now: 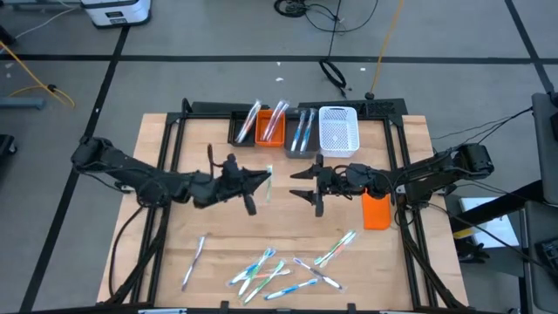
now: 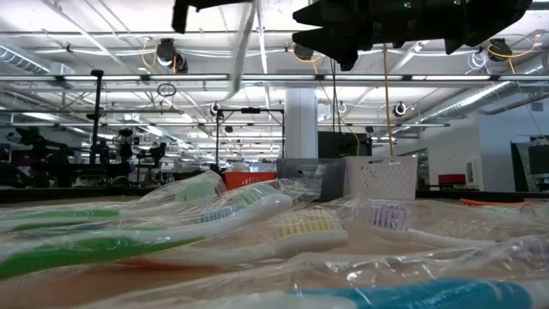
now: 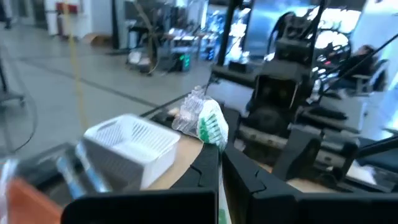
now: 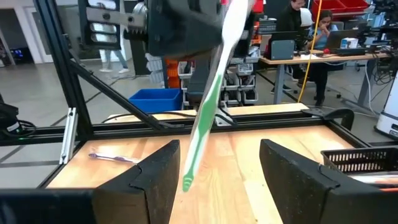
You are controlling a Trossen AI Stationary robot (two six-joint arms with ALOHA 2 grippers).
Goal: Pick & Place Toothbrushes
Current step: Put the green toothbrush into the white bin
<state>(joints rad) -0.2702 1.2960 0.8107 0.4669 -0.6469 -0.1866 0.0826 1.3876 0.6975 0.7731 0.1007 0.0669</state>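
High view: you have the left gripper point(image 1: 259, 181) over the middle of the table point(image 1: 157, 227), its fingers clamped together on a green-and-white toothbrush point(image 1: 269, 183) at its tip. The right gripper point(image 1: 307, 185) faces it from just beside, fingers spread apart and holding nothing; the held brush sits in the gap between the two grippers. A scatter of loose toothbrushes point(image 1: 266, 269) lies near the table's front edge, well apart from both grippers. At the back edge stand an orange bin point(image 1: 269, 128), a grey bin point(image 1: 302, 133) and a white basket point(image 1: 339, 131), the first two with brushes in them. An orange block point(image 1: 376, 209) sits by the right edge.

Low view: the held toothbrush point(image 2: 244, 47) hangs tilted, high above wrapped brushes point(image 2: 214, 223) lying on the table.

Left wrist view: the brush's bristled head point(image 3: 211, 124) stands just past the closed fingers point(image 3: 205, 180).

Right wrist view: the brush handle point(image 4: 208, 106) hangs ahead of the parted fingers point(image 4: 158, 177), not touching them.
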